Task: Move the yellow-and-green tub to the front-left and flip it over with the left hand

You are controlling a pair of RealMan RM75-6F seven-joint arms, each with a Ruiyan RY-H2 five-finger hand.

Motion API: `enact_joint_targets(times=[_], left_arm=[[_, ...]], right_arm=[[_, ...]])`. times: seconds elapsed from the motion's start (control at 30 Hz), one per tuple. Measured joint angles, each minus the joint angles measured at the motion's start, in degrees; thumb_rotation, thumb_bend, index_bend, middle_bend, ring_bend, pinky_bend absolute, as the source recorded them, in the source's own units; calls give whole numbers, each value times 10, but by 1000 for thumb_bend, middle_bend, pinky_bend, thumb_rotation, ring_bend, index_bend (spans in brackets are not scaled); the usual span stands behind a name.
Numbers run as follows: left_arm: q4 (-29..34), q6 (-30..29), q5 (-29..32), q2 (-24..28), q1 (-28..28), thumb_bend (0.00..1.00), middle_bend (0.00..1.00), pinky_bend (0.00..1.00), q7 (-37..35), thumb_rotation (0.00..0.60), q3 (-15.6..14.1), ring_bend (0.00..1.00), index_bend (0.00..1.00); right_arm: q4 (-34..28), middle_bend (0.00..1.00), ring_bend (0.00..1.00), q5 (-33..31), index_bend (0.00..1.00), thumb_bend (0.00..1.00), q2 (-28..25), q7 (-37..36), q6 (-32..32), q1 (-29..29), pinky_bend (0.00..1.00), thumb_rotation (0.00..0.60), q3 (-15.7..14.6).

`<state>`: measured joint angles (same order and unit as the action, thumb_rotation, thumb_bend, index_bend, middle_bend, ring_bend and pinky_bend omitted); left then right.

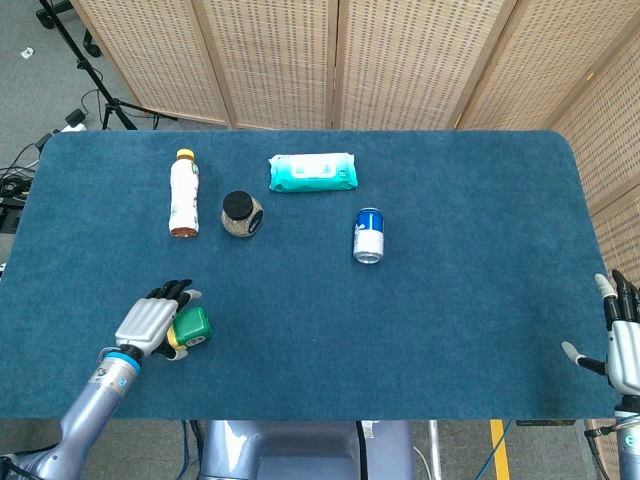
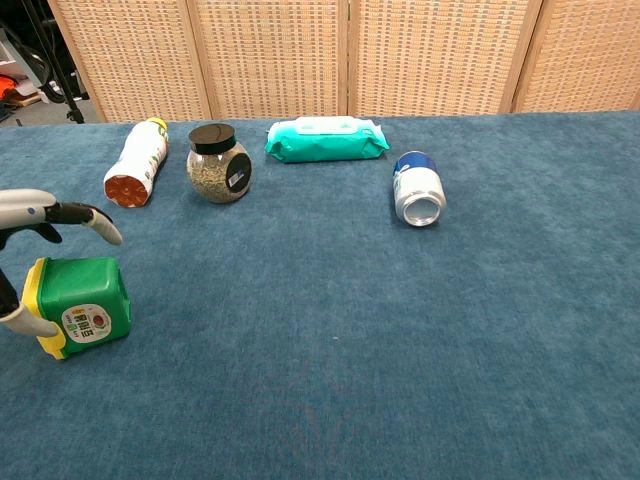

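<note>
The yellow-and-green tub (image 1: 192, 326) (image 2: 84, 303) lies on its side at the front-left of the blue table, yellow lid facing left. My left hand (image 1: 150, 322) (image 2: 40, 215) hovers over its left end, spread wide. In the chest view the fingers (image 2: 96, 221) arch above the tub without touching it. The thumb (image 2: 24, 322) sits against the yellow lid's lower edge. My right hand (image 1: 622, 345) hangs at the table's front-right corner, fingers apart, holding nothing.
Farther back lie a white bottle (image 1: 183, 192) (image 2: 134, 162), a black-lidded jar (image 1: 241, 214) (image 2: 217, 164), a teal wipes pack (image 1: 312, 172) (image 2: 325, 138) and a blue can (image 1: 369, 235) (image 2: 418, 189). The table's front edge (image 1: 330, 415) runs just below the tub.
</note>
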<state>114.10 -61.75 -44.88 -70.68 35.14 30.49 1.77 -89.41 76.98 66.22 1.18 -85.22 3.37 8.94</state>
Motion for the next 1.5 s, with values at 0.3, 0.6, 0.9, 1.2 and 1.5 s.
enact_joint_targets(times=[0.3,0.6,0.9,1.2,1.5], left_arm=[[5,-29,96,-40,38,0,238,242,50,600,15,129,401],[-7,-56,116,-59,44,22,366,330,61,600,17,233,487],[-9,-66,82,-56,32,218,454,450,29,600,22,324,578],[-12,-63,54,-49,24,323,471,482,-2,600,25,344,594],[-88,-48,-165,-61,-14,273,481,482,-248,600,27,357,603]], right_arm=[[1,0,0,-3,65,0,-2,-4,3,1,0,600,2],[1,0,0,-5,65,0,-1,-4,4,1,0,600,2],[2,0,0,-5,65,0,0,-1,4,1,0,600,2],[1,0,0,-3,65,0,0,-2,2,1,0,600,2],[1,0,0,-1,65,0,0,-1,3,1,0,600,0]])
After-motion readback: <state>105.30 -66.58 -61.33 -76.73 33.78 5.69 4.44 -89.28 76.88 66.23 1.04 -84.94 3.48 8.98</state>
